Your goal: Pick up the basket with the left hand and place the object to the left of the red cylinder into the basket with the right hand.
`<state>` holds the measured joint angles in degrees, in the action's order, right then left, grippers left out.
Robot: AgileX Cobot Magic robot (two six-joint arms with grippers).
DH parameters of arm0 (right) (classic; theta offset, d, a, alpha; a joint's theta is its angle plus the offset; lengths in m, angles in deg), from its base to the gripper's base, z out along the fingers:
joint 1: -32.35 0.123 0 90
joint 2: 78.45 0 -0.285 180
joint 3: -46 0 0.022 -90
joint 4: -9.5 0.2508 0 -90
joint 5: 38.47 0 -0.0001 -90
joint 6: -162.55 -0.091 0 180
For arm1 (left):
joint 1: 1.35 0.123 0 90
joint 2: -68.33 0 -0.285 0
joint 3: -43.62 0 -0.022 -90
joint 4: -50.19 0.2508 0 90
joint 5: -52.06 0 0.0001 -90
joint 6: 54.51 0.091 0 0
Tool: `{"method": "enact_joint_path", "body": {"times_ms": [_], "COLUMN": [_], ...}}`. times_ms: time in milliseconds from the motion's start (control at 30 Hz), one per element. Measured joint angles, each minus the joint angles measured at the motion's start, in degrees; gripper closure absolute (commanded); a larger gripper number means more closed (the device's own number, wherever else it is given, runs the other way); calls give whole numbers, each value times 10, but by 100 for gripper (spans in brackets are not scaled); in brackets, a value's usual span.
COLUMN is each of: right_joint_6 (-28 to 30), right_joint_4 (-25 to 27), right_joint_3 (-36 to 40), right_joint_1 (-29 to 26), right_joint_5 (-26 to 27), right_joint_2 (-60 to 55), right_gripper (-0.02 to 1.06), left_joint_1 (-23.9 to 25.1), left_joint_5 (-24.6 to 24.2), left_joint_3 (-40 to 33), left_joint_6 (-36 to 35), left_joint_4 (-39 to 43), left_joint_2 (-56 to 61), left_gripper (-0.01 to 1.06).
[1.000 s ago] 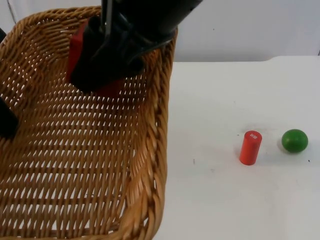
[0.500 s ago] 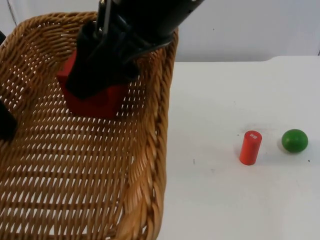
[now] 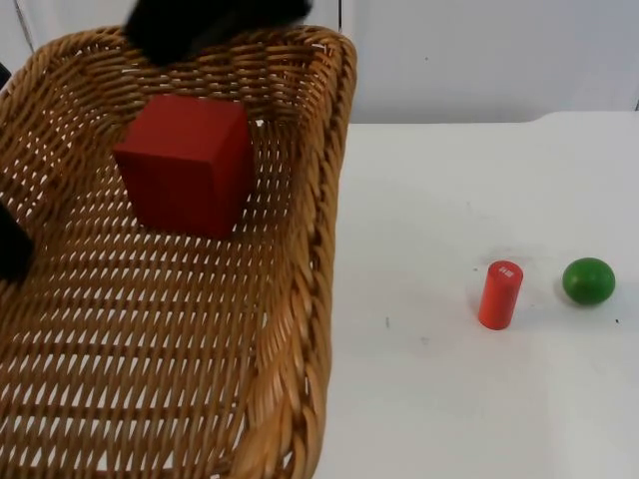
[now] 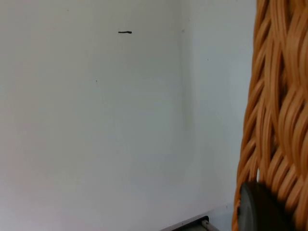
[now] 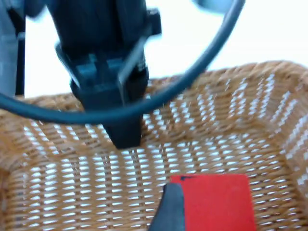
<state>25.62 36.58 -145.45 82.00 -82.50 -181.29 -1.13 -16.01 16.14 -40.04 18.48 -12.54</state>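
A red cube [image 3: 185, 163] lies on the woven floor of a wicker basket [image 3: 310, 299], toward its far wall, resting free of any grasp. The basket is held up by the left gripper [image 3: 12, 244], which looks clamped on the left-side rim; in the left wrist view a black fingertip [image 4: 260, 207] presses against the wicker weave. The right gripper [image 3: 205, 22] hangs above the basket's far rim, apart from the cube and above it; whether its fingers are spread or closed cannot be told. In the right wrist view the cube [image 5: 216, 202] sits just beyond a dark fingertip [image 5: 171, 209]. Out on the white tabletop [image 3: 449, 399], well apart from the basket, a red cylinder [image 3: 500, 294] stands upright with a green ball [image 3: 588, 280] just beside it. The placing step looks done; the next move likely calls for the right arm to clear the basket.
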Motion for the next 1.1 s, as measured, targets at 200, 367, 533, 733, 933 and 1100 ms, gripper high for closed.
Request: {"method": "enact_joint_path", "body": {"times_ms": [200,367,533,733,933,1100], "right_joint_6": [-46,-82,-93,-97,-116,-129], "right_joint_4": [-15,-29,-34,-47,-58,-64], "right_joint_3": [14,69,138,181,212,224], "right_joint_1": [-16,-42,-72,-82,-83,-83], "right_joint_5": [-8,11,23,41,45,45], "right_joint_2": [54,99,156,225,288,330], "right_gripper": [36,36,36,36,36,36], "left_joint_1": [0,0,0,0,0,0], "left_joint_5": [0,0,0,0,0,0], "left_joint_3": [0,0,0,0,0,0], "left_joint_6": [0,0,0,0,4,10], "left_joint_4": [0,0,0,0,0,0], "left_joint_2": [0,0,0,0,0,0], "left_gripper": [105,105,105,105,105,105]}}
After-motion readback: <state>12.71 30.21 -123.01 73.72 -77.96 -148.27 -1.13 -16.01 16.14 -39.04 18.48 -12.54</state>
